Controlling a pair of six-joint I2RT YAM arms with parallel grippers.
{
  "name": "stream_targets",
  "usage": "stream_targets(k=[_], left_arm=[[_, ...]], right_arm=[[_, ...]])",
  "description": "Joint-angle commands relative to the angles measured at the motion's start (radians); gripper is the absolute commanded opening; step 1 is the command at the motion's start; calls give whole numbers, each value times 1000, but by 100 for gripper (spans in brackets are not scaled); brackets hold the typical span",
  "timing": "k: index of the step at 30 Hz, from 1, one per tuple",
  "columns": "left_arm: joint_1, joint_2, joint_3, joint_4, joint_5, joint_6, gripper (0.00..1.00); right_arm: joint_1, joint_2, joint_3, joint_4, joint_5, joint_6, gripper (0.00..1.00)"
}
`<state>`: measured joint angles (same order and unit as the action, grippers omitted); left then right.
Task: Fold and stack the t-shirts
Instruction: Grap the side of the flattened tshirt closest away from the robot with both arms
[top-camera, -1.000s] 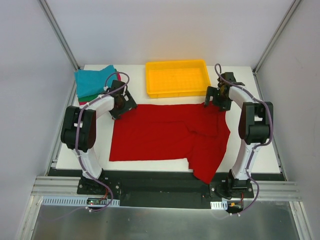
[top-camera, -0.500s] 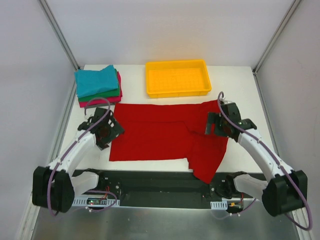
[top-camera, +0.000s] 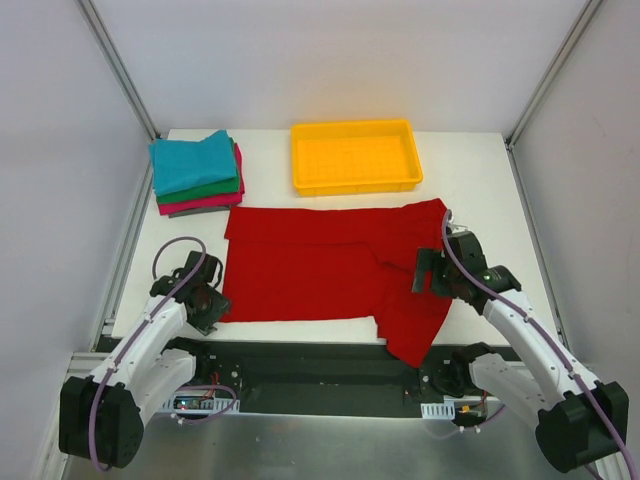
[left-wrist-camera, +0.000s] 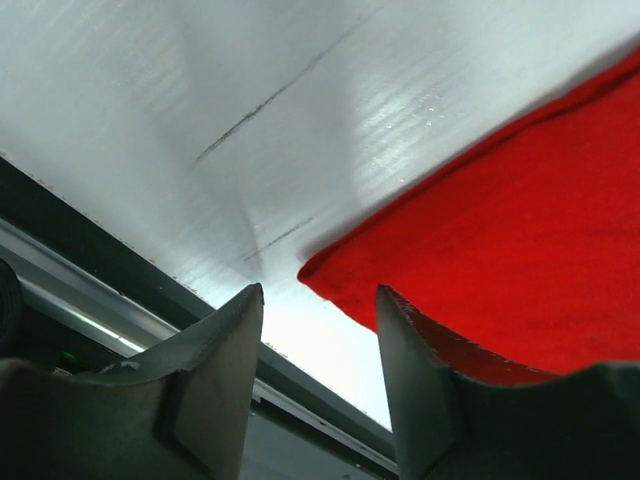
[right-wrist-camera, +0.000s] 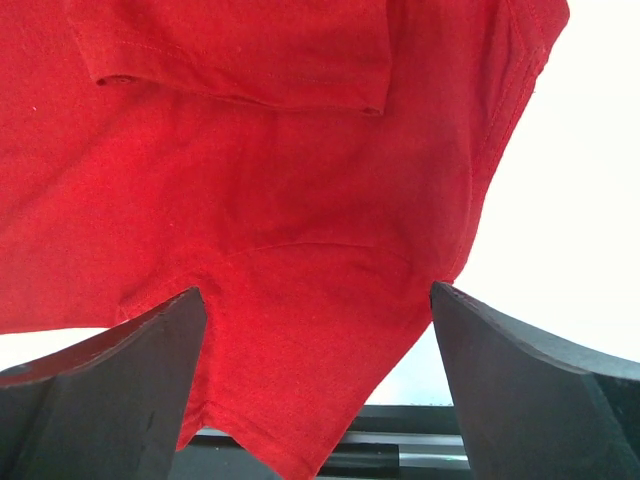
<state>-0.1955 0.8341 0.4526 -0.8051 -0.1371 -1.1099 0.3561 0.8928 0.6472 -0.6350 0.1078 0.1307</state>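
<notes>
A large bright red t-shirt (top-camera: 310, 270) lies spread flat mid-table, its right part folded and hanging over the near edge. At the back left stand the folded t-shirts, stacked: teal (top-camera: 190, 160) on green (top-camera: 205, 189) on pink-red (top-camera: 200, 205). My left gripper (top-camera: 205, 305) sits low at the red shirt's near-left corner (left-wrist-camera: 480, 260). Its jaws stand partly apart and nothing is between them (left-wrist-camera: 320, 320); the corner lies just past the tips. My right gripper (top-camera: 432, 272) hovers wide open over the shirt's right side (right-wrist-camera: 300, 200), its fingertips (right-wrist-camera: 150, 350) straddling the cloth.
A yellow plastic tray (top-camera: 355, 186) stands at the back centre, just beyond the red shirt's far edge. The table's near edge and a dark metal rail (left-wrist-camera: 120, 320) run right below both grippers.
Both arms have drawn back from the far side to the near edge. The left went from the stack to the shirt's near-left corner and its jaws narrowed. The right went from the shirt's far-right corner to the shirt's right side.
</notes>
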Motion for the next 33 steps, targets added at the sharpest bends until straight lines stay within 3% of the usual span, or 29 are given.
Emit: stream_targets(k=[1,6,17,19,20,21,24,28,33], left_arm=[[-4,42,-17,-3,-27,-44,44],[-4,60,-22,38,-27,-41,32],[-4,106,-49,135,-19,-25,26],[-4,114,-48,144,-21,-18,20],[-5,115,-43,144,-24,-15,13],[-4,117,-43,144,-25,-13,0],[-4,112,-37,150,-27,-2,0],[-4,108,-16,158,-39,18,0],[-4,108,12,158,-58,33,0]], right_arm=[[6,-17,-14,-8,-5,6,96],[6,-22,-26,-15,-20,6,96],[44,-89,-46,-71,-97,3,96],[63,-89,-46,-78,-97,3,96],[72,-86,-46,-80,-97,1,96],[81,-80,-44,-84,-94,-2,96],[107,-63,-26,-117,-86,-5,96],[226,-43,17,-186,-66,9,96],[466,17,49,-302,-21,90,97]])
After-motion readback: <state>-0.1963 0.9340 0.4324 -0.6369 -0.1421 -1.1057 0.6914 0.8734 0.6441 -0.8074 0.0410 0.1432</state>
